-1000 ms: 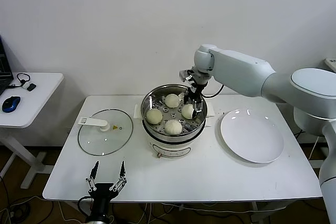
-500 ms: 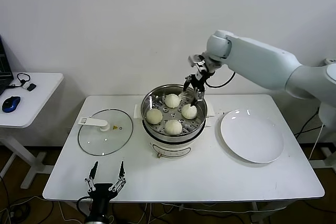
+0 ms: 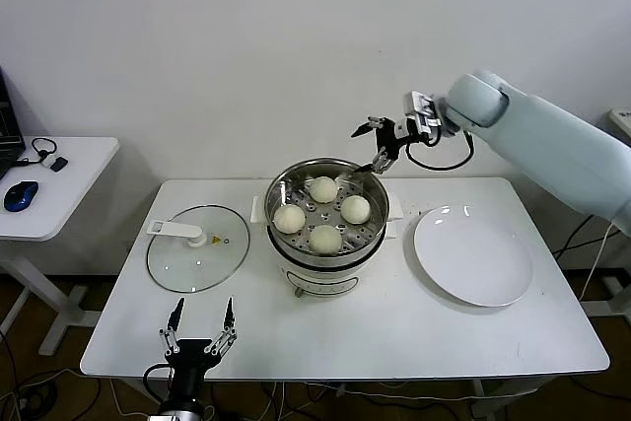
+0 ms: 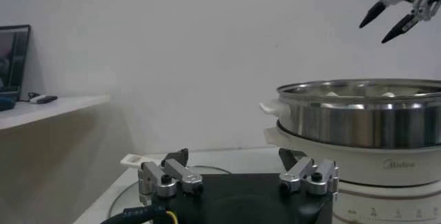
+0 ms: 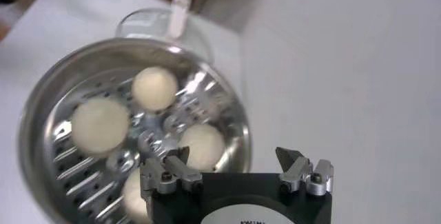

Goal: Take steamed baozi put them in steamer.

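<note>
We have all four baozi point(image 3: 324, 188) lying in the steamer point(image 3: 326, 206), spaced apart on its perforated floor so that none touches another; the one nearest our right side point(image 3: 355, 209) sits just inside the rim; from the right wrist view we count three plainly point(image 5: 100, 125) and the edge of a fourth at the lower rim. Our right pincer point(image 3: 376, 146) hangs above and just beyond the far right edge of the steamer, its fingers spread wide and holding nothing; we judge it stands there because the last bun has been let go and the arm needs height to pass the steel wall. Our left pincer point(image 3: 201, 330) is parked low at the near edge of the bench point(image 3: 394, 327), fingers spread and empty, well apart from the work; it waits there out of the right arm's way. The glass lid point(image 3: 197, 246) lies flat on the bench to the left of the steamer, set aside so the basket stays open from above; the white plate point(image 3: 473, 254) to the right holds no bun, which tells us the loading looks done. What remains, in our judgement, is only to draw the right arm clear; the risk is small, a finger catching the rim on the way.
</note>
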Available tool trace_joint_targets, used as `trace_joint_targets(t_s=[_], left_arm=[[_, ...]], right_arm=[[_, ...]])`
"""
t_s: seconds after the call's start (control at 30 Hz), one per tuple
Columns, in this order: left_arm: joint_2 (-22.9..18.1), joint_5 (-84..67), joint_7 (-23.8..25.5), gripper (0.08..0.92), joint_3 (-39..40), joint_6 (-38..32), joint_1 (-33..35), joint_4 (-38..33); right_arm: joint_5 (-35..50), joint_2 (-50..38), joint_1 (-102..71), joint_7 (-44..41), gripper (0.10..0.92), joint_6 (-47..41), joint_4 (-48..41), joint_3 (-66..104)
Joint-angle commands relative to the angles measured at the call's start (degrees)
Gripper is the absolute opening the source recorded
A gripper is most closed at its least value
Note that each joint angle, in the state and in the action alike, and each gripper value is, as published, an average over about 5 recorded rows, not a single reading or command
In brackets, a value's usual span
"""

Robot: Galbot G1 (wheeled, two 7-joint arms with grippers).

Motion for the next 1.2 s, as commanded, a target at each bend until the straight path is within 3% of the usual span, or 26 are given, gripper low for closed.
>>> trace_joint_targets(t_s=[0.03,0.27,0.43,0.73,1.2], left_arm=[[0.0,-0.4,0.2,0.823,-0.5,0.1,-0.3,0.0],[-0.4,-0.7,0.2,0.823,-0.8,-0.5,0.1,0.2],[-0.9,-0.1,0.0,0.823,-0.2,-0.6,0.6,0.2],[-1.3,0.5,-0.2,0.823,0.2,-0.2,0.5,0.0],[-1.8,1.3,-0.4,0.823,0.7,0.0,0.4,0.0]], right_arm=[[0.5,-12.8,-44.3,27.3,0.823,1.4,21.6,47.4],[-3.3,-1.5,-75.5,35.5,0.823,10.6,28.5,74.6],[-4.4,8.0,-89.0,37.8,0.823,16.9,31.2,84.5],[-0.7,17.6,-106.2,38.8,0.823,28.0,32.1,88.3],[0.0,19.3,-115.2,38.0,0.823,33.4,30.2,87.7]])
